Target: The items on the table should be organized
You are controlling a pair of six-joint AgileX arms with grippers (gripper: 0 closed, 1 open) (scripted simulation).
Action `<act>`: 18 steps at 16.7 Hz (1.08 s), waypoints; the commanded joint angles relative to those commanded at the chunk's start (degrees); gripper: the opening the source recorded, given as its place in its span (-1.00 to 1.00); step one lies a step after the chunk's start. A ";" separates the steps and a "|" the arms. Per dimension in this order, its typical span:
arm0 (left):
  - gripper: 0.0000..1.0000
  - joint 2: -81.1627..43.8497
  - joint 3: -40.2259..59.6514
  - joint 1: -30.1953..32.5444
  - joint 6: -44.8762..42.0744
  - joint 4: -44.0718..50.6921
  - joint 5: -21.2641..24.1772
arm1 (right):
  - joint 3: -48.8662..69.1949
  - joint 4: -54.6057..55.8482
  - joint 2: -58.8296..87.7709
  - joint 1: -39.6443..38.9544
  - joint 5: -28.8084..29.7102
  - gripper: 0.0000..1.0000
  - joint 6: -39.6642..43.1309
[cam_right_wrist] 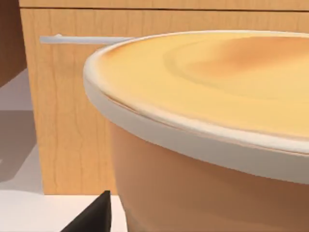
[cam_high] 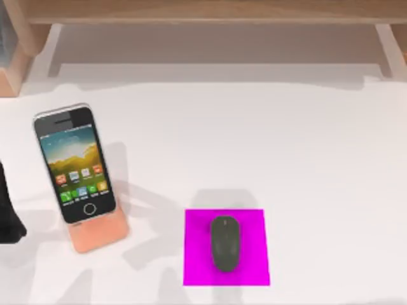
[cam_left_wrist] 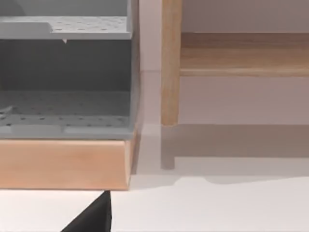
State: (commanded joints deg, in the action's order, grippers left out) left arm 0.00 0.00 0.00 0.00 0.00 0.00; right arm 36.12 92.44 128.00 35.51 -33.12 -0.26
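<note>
Both items look placed already: the smartphone leans on its stand near the worktop's left edge, and the mouse sits on the magenta pad by the front edge. Left pincer at the left edge, state unreadable; probably only retreat remains.

Over on the left, the left AgileX arm's black two-finger gripper sits right at the left edge of the broad plain white flat tabletop. From above it reads as a dark, tapering mass, narrow at the top and widening to a blunt lower end, low over the surface with its shadow close beside it. On its own wrist camera, one black angular wedge of that gripper pokes into the picture, sloping to a point. The right arm's black two-finger gripper shows on its own wrist camera as a matching dark sloping wedge. No telling how either gripper's jaws stand.
</note>
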 joint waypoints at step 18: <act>1.00 0.00 0.00 0.00 0.00 0.00 0.00 | 1.73 -1.32 0.44 -0.94 0.95 -0.96 0.02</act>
State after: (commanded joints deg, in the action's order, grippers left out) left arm 0.00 0.00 0.00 0.00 0.00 0.00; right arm 37.85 91.13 128.45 34.57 -32.17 -0.24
